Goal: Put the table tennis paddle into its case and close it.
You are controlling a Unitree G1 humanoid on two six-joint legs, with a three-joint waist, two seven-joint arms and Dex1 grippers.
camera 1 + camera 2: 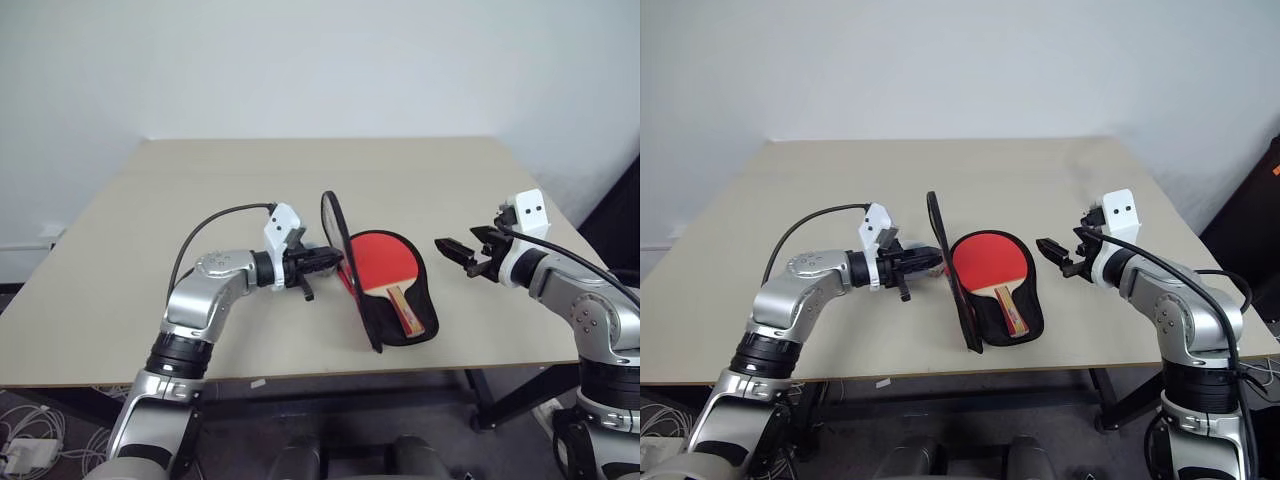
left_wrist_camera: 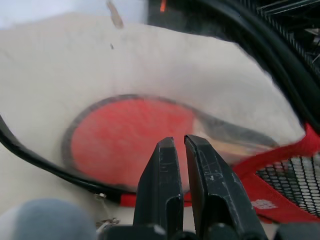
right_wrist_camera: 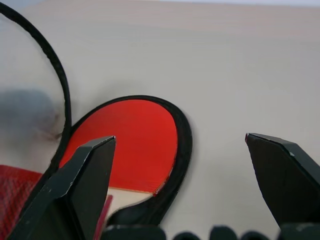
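Desk (image 1: 150,220): pale tan top, carrying all items.

Case (image 1: 415,300): soft black pouch, lying open near the desk's front edge. Lower half flat on the desk; upper flap (image 1: 336,235) stands nearly upright along its 9 o'clock side, clear and mesh with red trim.

Paddle (image 1: 380,262): already inside the lower half, red face at 12 o'clock, wooden handle pointing to 6 o'clock.

Left claw (image 1: 330,260): at 9 o'clock of the case, fingers drawn almost together, tips at or against the outer face of the raised flap. Whether any fabric is pinched between them cannot be told; the wrist view shows the fingers (image 2: 165,185) nearly closed with the paddle seen through the clear flap.

Right claw (image 1: 455,250): at 3 o'clock of the case, apart from it, jaws spread wide, holding nothing.

Status, as judged: paddle stowed; flap not yet folded over, zip not yet closed.

Risks, as judged:
- Flap is limp; a push too low may slide the whole case toward 3 o'clock instead of folding it.
- Flap may spring back upright if released early.
- Handle end sits close to the edging at 6 o'clock and could foul the zip.
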